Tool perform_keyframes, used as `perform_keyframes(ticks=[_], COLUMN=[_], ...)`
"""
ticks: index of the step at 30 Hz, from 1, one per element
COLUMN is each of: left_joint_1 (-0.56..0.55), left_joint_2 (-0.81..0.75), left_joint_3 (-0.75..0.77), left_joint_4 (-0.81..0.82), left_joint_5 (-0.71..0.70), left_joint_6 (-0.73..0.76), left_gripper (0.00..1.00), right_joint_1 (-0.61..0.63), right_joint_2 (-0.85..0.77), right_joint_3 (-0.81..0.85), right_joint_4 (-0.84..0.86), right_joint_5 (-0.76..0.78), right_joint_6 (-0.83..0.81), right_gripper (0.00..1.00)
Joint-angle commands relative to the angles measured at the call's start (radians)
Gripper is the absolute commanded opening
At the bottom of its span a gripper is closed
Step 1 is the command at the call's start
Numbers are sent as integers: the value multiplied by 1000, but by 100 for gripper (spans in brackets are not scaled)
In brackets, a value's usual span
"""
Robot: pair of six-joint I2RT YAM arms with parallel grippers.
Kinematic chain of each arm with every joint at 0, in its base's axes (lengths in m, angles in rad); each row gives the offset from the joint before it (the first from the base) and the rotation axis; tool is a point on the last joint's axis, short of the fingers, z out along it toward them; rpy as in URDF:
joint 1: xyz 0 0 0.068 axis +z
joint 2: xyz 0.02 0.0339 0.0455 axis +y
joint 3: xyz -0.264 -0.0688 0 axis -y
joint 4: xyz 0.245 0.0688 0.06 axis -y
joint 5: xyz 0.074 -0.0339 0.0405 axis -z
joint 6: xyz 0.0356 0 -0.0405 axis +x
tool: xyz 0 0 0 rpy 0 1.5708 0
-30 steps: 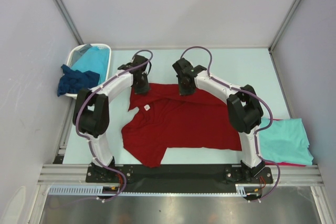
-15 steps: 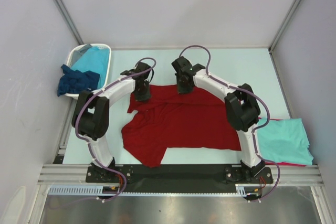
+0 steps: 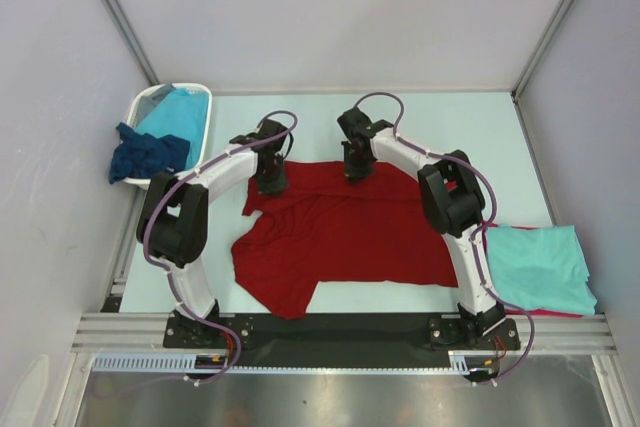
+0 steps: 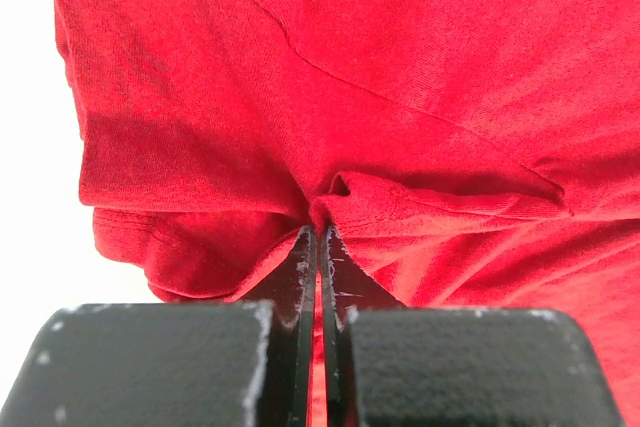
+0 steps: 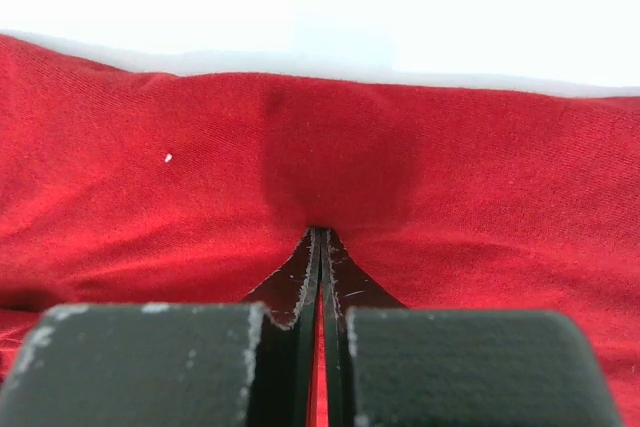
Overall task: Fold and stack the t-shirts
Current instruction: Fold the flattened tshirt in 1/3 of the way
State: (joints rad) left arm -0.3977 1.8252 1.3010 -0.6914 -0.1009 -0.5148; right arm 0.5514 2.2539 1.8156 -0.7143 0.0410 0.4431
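A dark red t-shirt (image 3: 340, 232) lies spread and rumpled across the middle of the table. My left gripper (image 3: 270, 185) is at its far left corner, and in the left wrist view that left gripper (image 4: 320, 232) is shut on a pinched fold of the red t-shirt (image 4: 400, 97). My right gripper (image 3: 355, 172) is at the shirt's far edge. In the right wrist view this right gripper (image 5: 320, 234) is shut on the red t-shirt (image 5: 450, 177) just inside its hem.
A white basket (image 3: 150, 94) at the far left holds a turquoise shirt (image 3: 182, 112), and a navy shirt (image 3: 145, 155) hangs over its near rim. At the near right a folded turquoise shirt (image 3: 540, 267) lies on a red one (image 3: 560, 313). Walls enclose the table (image 3: 450, 127).
The right gripper has shut on the far edge of the red t-shirt. The left gripper drew its corner a little nearer, and the white neck label is covered by cloth.
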Motion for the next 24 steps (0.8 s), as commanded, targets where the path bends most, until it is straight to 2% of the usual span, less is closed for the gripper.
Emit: perform_keyframes(ticks=[1,7,14,16,19,24], left_joint_1=[-7,-7,-6,-6,-4,-3], left_joint_2=[-38,-37,38,77,131,193], left_joint_3=[-19,-8,118,147,204,288], left_joint_4=[3,0,-31,-42,-53,-63], left_joint_5=[-10,-29,-45,-46,-48,-45], left_joint_6=[-1,4,15,15,15,7], left_gripper=[1,2,1,1,0,0], right_joint_1=[-2,-7,-10,-10,-5,-1], right_joint_2=[35,38,3,-17,-65,-140], right_joint_3=[39,40,40,31,16,-4], right_joint_4=[-20,-19,-25,-27,-19,-20], right_joint_5=[-21,-20,10,26,46,51], right_joint_6=[-4,-3,-4,-3,-9,-10], right_gripper=[0,0,0,8,15,16])
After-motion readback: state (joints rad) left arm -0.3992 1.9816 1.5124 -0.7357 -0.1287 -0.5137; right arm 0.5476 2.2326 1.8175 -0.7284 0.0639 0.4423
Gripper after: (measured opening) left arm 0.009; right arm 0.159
